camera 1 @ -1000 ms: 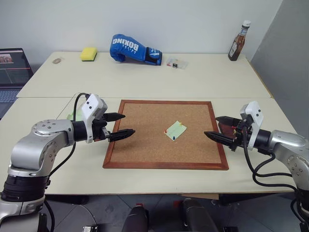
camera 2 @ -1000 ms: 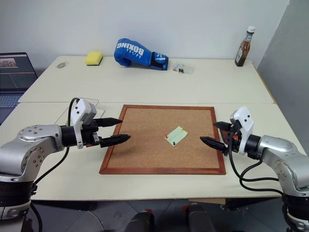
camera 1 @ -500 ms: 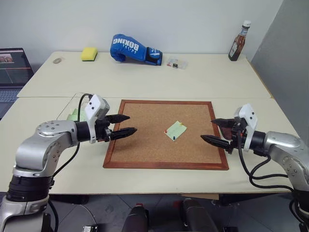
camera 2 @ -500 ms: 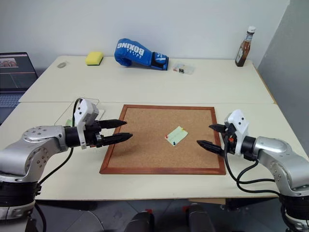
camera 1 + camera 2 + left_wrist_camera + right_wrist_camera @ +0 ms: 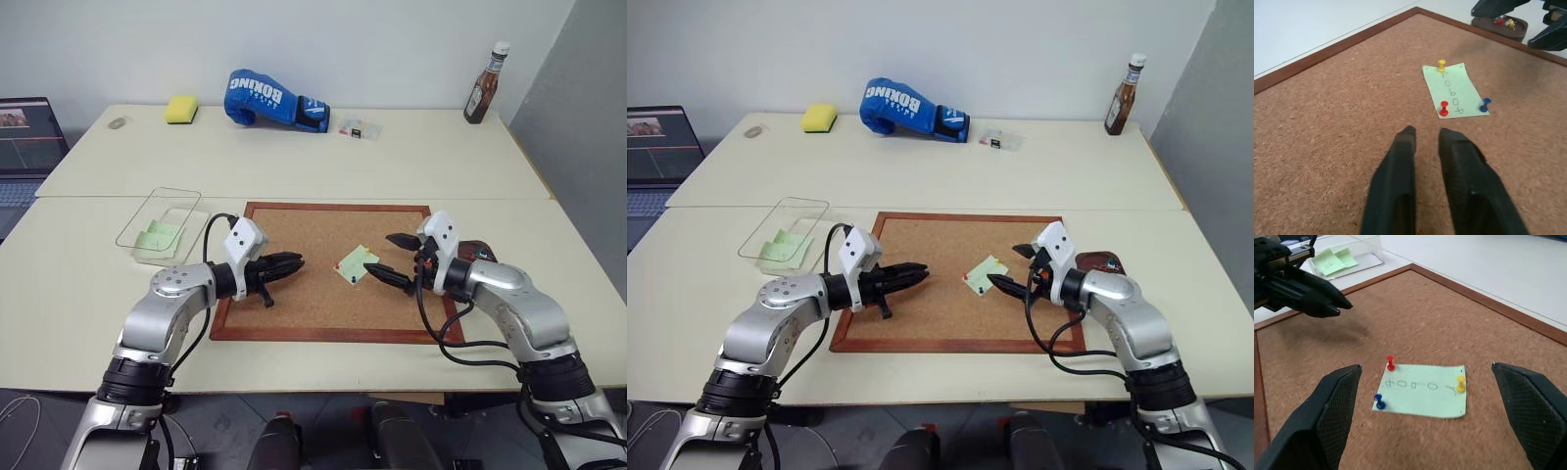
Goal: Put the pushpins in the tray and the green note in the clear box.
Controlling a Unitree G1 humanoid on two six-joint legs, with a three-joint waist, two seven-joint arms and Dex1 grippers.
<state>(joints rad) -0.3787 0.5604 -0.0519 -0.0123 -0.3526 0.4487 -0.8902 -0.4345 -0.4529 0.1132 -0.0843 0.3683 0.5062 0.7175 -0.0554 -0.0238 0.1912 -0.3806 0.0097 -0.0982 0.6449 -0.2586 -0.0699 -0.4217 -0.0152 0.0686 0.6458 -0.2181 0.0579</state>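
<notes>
We see a big corkboard (image 5: 333,269) lying flat on the table (image 5: 294,157). A small green note (image 5: 1454,90) is pinned on it, near the middle. Three pushpins hold it down: a yellow one (image 5: 1442,64), a red one (image 5: 1444,107) and a blue one (image 5: 1485,104). The left gripper (image 5: 292,261) hangs over the left part of the board with its two black fingers almost pressed together, and nothing is between them. It points at the note but is not touching it. The right gripper (image 5: 387,258) is just beside the note on the other side, with its fingers spread wide apart and holding nothing. The small dark tray (image 5: 478,252) sits by the right edge of the board, behind the right arm. The clear box (image 5: 162,225) is on the table left of the board, with green paper (image 5: 157,235) inside it.
</notes>
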